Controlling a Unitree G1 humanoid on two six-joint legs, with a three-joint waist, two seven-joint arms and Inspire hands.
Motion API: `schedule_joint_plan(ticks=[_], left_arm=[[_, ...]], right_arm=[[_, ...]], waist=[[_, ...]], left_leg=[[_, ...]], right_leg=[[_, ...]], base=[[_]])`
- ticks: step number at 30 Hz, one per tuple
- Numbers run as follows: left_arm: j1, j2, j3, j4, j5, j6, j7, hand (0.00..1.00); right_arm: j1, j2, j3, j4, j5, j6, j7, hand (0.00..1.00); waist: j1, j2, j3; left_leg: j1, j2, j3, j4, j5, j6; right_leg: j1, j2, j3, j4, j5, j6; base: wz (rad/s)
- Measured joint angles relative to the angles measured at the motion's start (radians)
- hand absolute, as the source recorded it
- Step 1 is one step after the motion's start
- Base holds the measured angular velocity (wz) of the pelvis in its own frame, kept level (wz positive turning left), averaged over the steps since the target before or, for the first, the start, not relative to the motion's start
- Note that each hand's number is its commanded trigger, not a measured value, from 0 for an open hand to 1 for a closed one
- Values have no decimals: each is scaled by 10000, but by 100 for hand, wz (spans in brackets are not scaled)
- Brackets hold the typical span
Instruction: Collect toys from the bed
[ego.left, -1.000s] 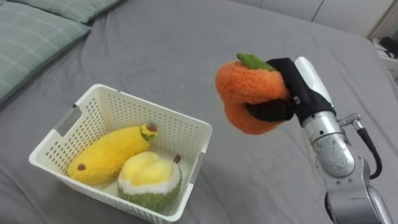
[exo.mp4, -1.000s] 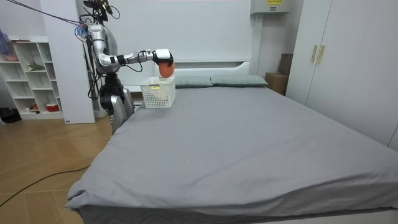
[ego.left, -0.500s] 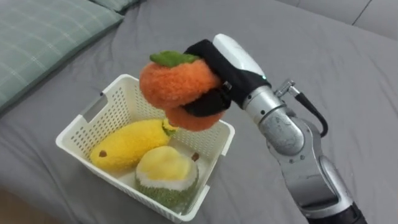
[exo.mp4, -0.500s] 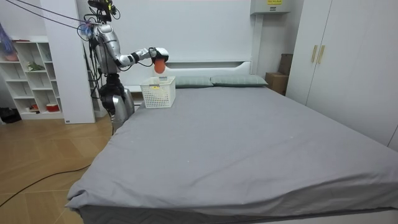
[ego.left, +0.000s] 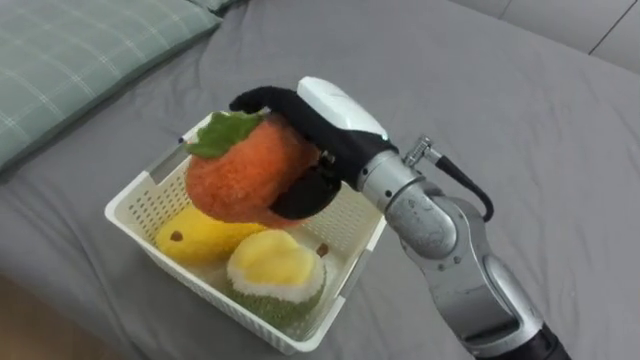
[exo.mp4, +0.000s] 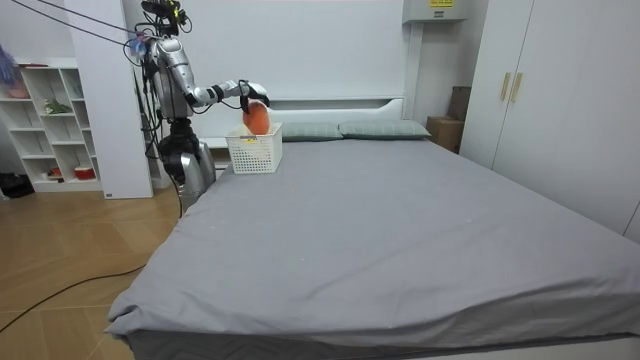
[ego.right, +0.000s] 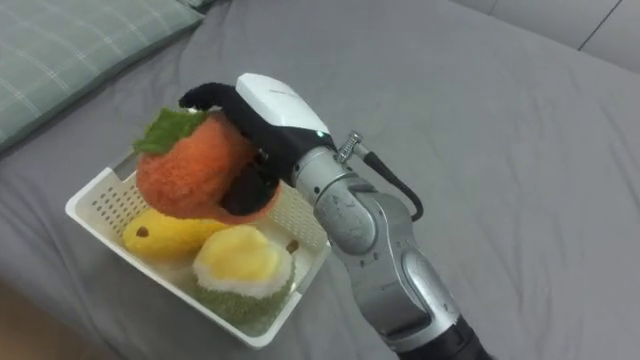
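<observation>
So the robot's right hand (ego.left: 335, 108) has its fingers (ego.left: 262, 98) opening to let go of a fuzzy orange toy (ego.left: 240, 178) right over the white basket (ego.left: 150, 197) on the grey bed (ego.left: 520, 110). Just below the fingers, inside the basket, sit a yellow banana toy (ego.left: 185, 240) and a green-and-yellow plush (ego.left: 272, 275). The robot stands at the bedside, near the pillow (ego.left: 70, 50).

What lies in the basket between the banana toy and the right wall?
The durian toy, in the left eye view; the robot hand is letting go of the orange toy over the basket.
</observation>
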Motion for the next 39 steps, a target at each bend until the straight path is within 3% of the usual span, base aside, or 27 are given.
schedule_joint_plan(ticks=[13,24,27,32,39], left_arm=[[-228,140,-23,-7,1,6,-10,0],[-214,133,132,-5,-2,6,2,0],[-184,129,177,-3,1,5,12,0],[15,129,240,-6,13,-2,183,0],[176,57,345,72,-8,-211,471,0]], right_arm=[[4,-335,-8,170,384,17,1,0],[4,-342,-243,167,586,-42,-270,0],[22,-339,-751,149,689,-181,-456,0],[800,-413,-1617,-412,562,-350,-785,0],[1904,-666,-2706,-452,1108,-638,-1583,0]], waist=[[-227,41,12],[-364,63,8],[-577,109,-13],[-1070,284,-129],[-1783,556,-140]], left_leg=[[-14,4,107,7,1,1],[-46,1,110,32,1,1],[-43,1,139,36,2,2],[20,12,264,26,2,2],[162,30,541,-27,-1,4]], right_leg=[[-111,18,270,-1,-1,0],[-122,9,260,5,-1,0],[-126,-7,251,5,0,0],[-113,8,351,7,2,-1],[-100,10,685,24,8,9]], base=[[-2],[0],[-1],[-5],[-13]])
